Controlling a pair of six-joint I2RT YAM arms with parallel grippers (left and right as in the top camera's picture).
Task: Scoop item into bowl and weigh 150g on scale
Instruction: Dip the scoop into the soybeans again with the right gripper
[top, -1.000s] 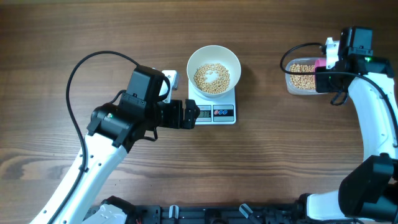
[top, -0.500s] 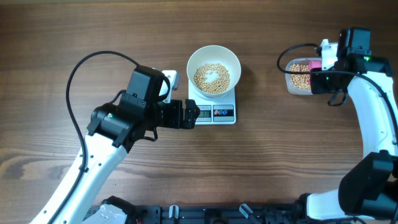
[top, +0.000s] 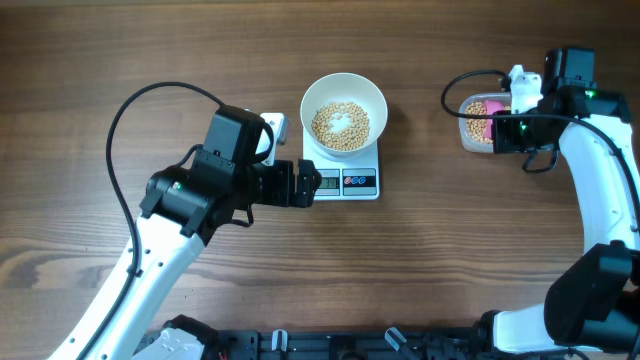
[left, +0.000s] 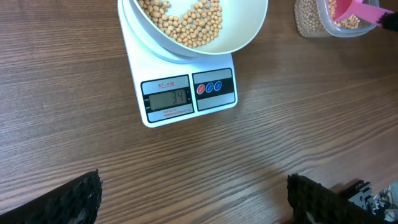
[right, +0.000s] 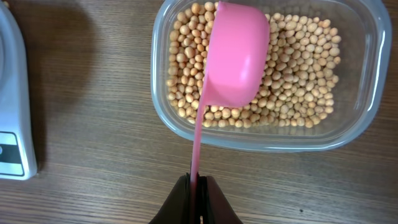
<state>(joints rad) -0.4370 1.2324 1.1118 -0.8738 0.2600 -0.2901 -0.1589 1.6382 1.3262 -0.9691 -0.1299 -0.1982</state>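
Past the right gripper — beans beneath its scoop.

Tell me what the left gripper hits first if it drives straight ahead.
Likely the scale, at its display edge; the left gripper faces it, jaws open, nothing between. Height is unclear.

Left wrist view crops the bowl at top; overhead scale digits unreadable
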